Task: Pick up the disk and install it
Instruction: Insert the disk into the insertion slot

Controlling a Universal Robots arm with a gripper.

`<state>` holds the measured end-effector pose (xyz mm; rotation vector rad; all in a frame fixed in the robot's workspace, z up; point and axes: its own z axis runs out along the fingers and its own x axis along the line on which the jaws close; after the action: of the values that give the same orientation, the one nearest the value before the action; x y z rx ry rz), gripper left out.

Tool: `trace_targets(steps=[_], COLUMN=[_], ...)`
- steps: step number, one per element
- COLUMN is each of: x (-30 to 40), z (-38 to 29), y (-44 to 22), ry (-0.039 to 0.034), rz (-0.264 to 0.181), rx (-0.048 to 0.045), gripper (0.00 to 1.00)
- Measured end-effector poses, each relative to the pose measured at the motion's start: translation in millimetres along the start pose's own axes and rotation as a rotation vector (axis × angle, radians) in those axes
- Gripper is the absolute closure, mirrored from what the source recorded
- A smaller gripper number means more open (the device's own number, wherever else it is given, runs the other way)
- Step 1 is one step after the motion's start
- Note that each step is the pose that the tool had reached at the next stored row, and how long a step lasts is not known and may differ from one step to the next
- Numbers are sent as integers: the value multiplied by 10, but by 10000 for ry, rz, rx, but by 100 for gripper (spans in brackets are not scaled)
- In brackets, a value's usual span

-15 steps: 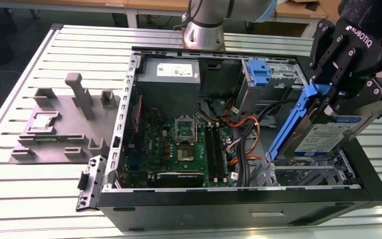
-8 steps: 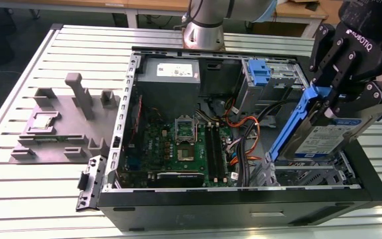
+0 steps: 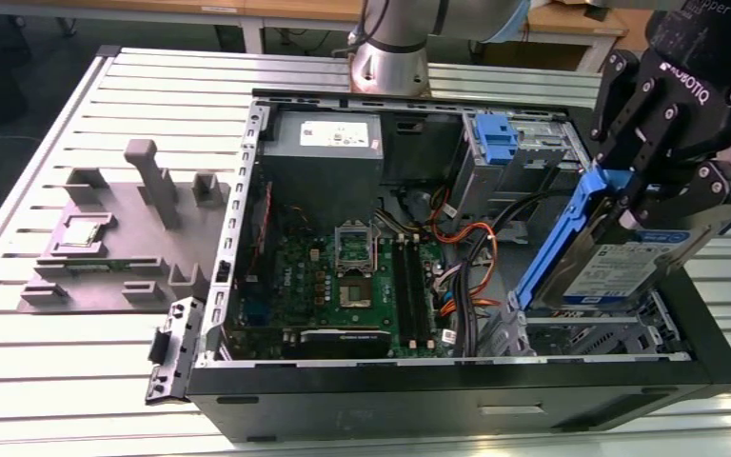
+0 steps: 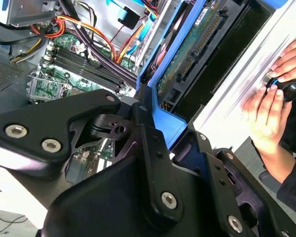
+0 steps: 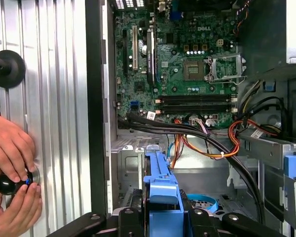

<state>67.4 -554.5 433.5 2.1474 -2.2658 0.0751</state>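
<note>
Pickup looks finished: the disk (image 3: 620, 271) is off the worktop (image 3: 73, 352) and in the air, carried by the pincer (image 3: 630, 195), which is clenched on the blue rail along the disk's upper edge. In the exterior view the pair sit at about three o'clock of the picture, over the four o'clock corner of the open computer case (image 3: 467, 386). The disk is tilted steeply, label facing the camera, its lower end dipping toward the metal drive cage (image 3: 594, 333) inside that corner. Whether that lower end already touches the cage I cannot tell.

Installing is the part left, by my reading. The disk is not lying flat in any bay, and the pincer has not let it go. In the second wrist view the disk's underside and its connector edge point down into the case, with the cables beside it.

Around it, the motherboard (image 3: 353, 276) fills the case floor toward nine o'clock of the disk, and a bare blue bracket (image 3: 499, 138) stands near the case's one o'clock corner. A grey fixture block (image 3: 111, 238) rests on the worktop, right beside the case at nine o'clock. In the first wrist view a person's hand (image 5: 12, 148) rests on the worktop just outside the case wall, fingers on a small black knob (image 5: 10, 183).
</note>
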Motion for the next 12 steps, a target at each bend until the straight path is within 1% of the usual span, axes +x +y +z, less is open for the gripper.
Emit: trace_targets(steps=[12], x=[5], z=[54], y=[0], ry=[-6], rz=[0], rx=[-1], gripper=[63])
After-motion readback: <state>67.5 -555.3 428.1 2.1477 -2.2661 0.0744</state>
